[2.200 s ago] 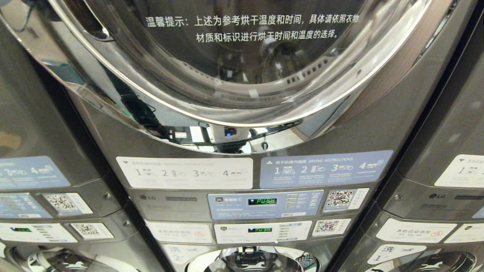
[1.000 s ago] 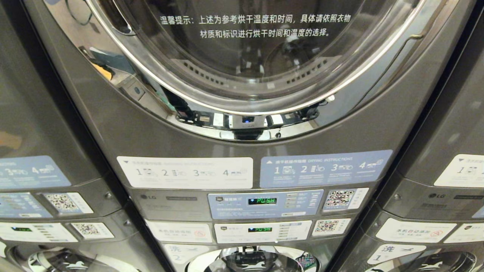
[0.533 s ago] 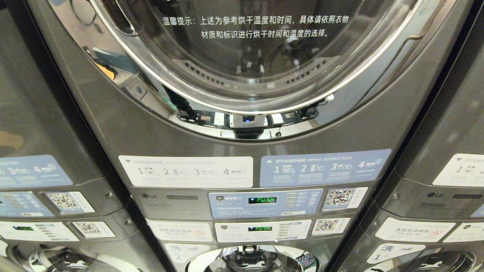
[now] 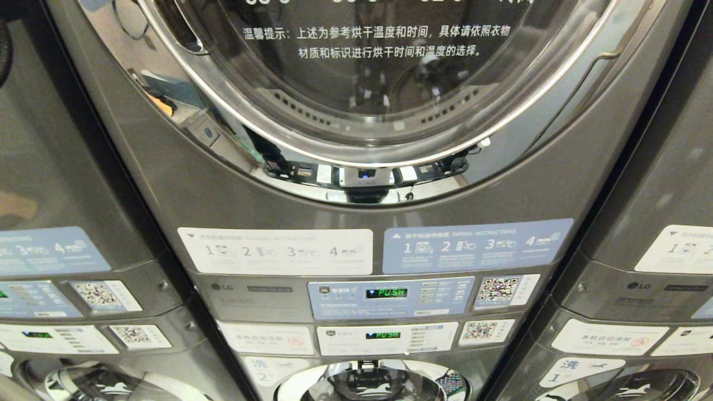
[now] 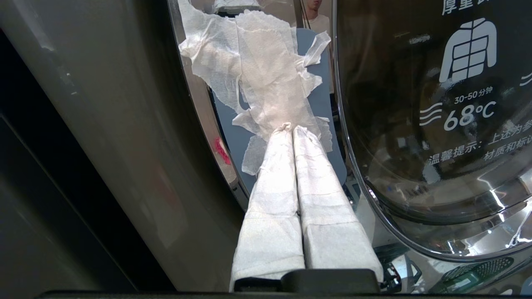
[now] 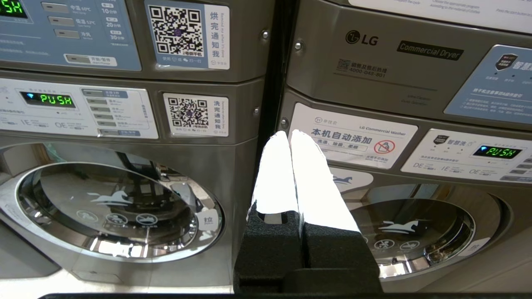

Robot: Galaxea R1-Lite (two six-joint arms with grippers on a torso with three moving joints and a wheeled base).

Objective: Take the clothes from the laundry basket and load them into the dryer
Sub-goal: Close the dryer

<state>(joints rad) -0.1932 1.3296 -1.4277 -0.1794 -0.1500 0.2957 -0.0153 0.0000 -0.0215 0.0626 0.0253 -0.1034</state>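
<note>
The dryer (image 4: 356, 211) fills the head view. Its round glass door (image 4: 379, 78) lies flush in the grey front. In the left wrist view my left gripper (image 5: 291, 128) is shut with nothing in it. Its white-wrapped fingertips rest at the door's chrome ring (image 5: 199, 124), which mirrors the wrapping, beside the door glass (image 5: 436, 124). My right gripper (image 6: 287, 133) is shut and empty, held low before the gap between two lower machines. Neither gripper shows in the head view. The laundry basket and the clothes are out of view.
Instruction stickers (image 4: 276, 252) and a control panel reading PUSH (image 4: 386, 293) sit under the door. Like machines stand close on both sides (image 4: 55, 167) (image 4: 663, 184). Round washer doors (image 6: 112, 207) (image 6: 415, 232) are below.
The dryer door stood out from the front 2.2 s ago and has swung flush. Over the last second it has kept still; the view has only shifted a little.
</note>
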